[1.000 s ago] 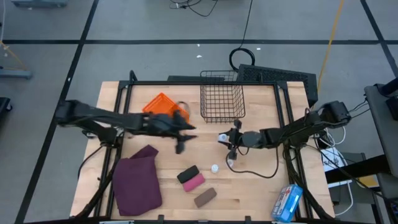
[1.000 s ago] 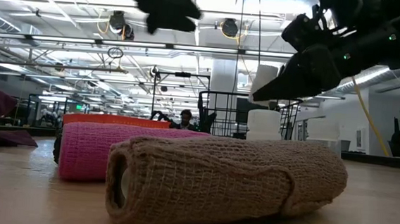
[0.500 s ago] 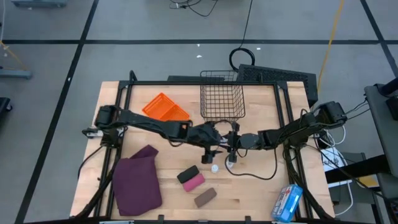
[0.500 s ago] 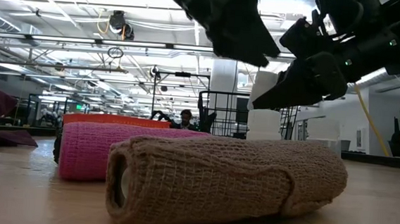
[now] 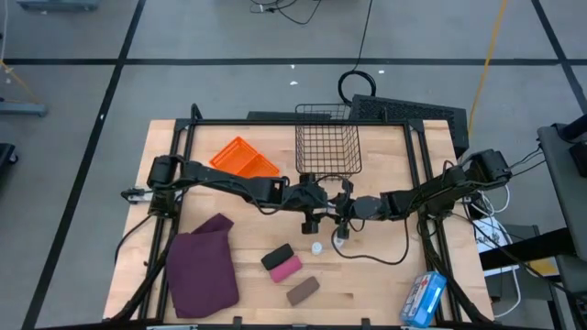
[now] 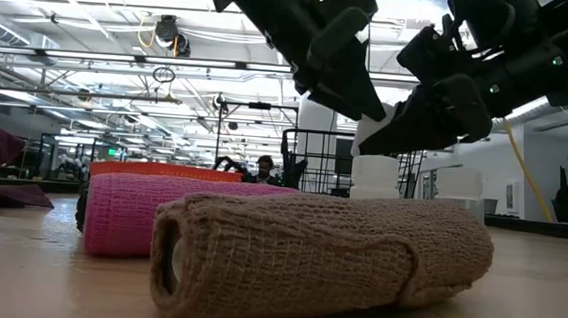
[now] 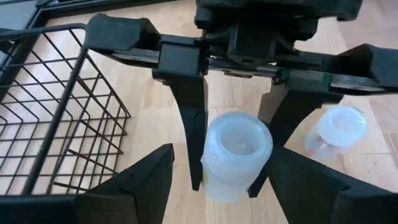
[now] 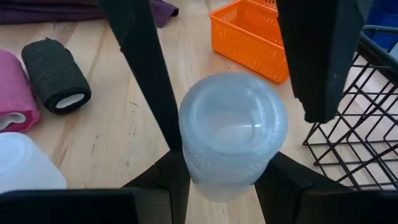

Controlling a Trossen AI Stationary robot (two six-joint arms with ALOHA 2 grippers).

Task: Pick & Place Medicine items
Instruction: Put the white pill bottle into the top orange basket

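My right gripper [image 5: 337, 209] is shut on a small white bottle [image 8: 233, 124] above the table's middle, just near of the wire basket. My left gripper [image 5: 312, 213] reaches in from the left and is open. Its two fingers [image 8: 140, 74] stand on either side of that bottle without touching it. A second white bottle [image 5: 316, 247] stands on its base on the table below them and also shows as a bottle [image 7: 339, 127] in the left wrist view. In the low view, two white bottles [image 6: 458, 181] stand behind the tan roll. My right gripper pinches the bottle's body [image 7: 211, 165] between its two fingers [image 7: 189, 124], one on each side below the cap. The fingers come slanting down from the table's right. The bottle [image 6: 375, 115] is roughly upright and lifted clear of the table.
The wire basket [image 5: 327, 147] stands just beyond the grippers, and the orange tray [image 5: 243, 158] lies to its left. The maroon cloth [image 5: 202, 266], the black roll [image 5: 277, 256], pink roll [image 5: 287, 268] and tan roll [image 5: 302, 291] lie nearer, and a blue-and-white packet [image 5: 424, 298] lies at the near right.
My left arm has swung from beside the orange tray toward the table's right, up to my right gripper. Its open fingers now straddle the bottle that my right gripper holds. My right gripper and the bottle have stayed in place.
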